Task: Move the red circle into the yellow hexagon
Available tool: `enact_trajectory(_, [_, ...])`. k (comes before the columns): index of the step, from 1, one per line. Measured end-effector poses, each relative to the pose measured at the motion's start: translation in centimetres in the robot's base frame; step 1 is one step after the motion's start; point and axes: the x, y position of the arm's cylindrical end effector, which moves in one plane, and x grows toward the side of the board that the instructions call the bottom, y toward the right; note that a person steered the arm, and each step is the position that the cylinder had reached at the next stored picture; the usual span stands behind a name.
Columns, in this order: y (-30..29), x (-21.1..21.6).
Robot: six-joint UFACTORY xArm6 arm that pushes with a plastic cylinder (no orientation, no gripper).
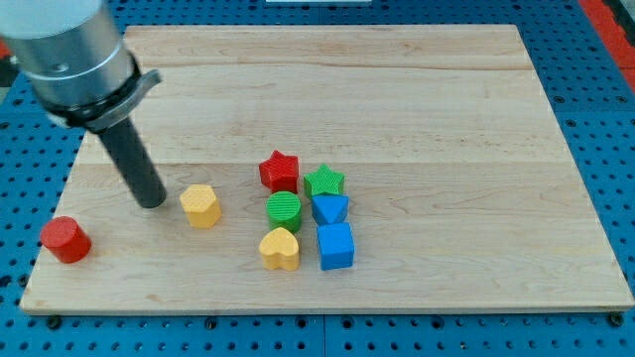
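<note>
Red circle (65, 240) sits near the desk (446, 119) edge at the view's lower left — well apart from the yellow hexagon (200, 206), just right of my tip (152, 202) — no hand fitted, only a rod.

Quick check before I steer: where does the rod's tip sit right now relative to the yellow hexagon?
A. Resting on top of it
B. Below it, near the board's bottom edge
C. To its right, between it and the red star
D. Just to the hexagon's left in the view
D: my tip stands just to the view's left of the yellow hexagon, with the red circle farther left and lower.
</note>
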Motion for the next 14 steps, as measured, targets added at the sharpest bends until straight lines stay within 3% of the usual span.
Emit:
enact_trajectory(1, [4.2, 0.5])
enact_trajectory(3, [5.1, 6.5])
enact_trajectory(5, [-3.9, 12.5])
enact_trajectory(7, [-7.6, 4.4])
enact_trajectory(8, [-7.3, 5.0])
enact_trajectory(9, [-10.1, 9.0])
enact_trajectory(10, [-13.0, 8.8])
enact_trajectory(12, [-12.8, 1.7])
enact_trajectory(14, [-0.8, 1.8])
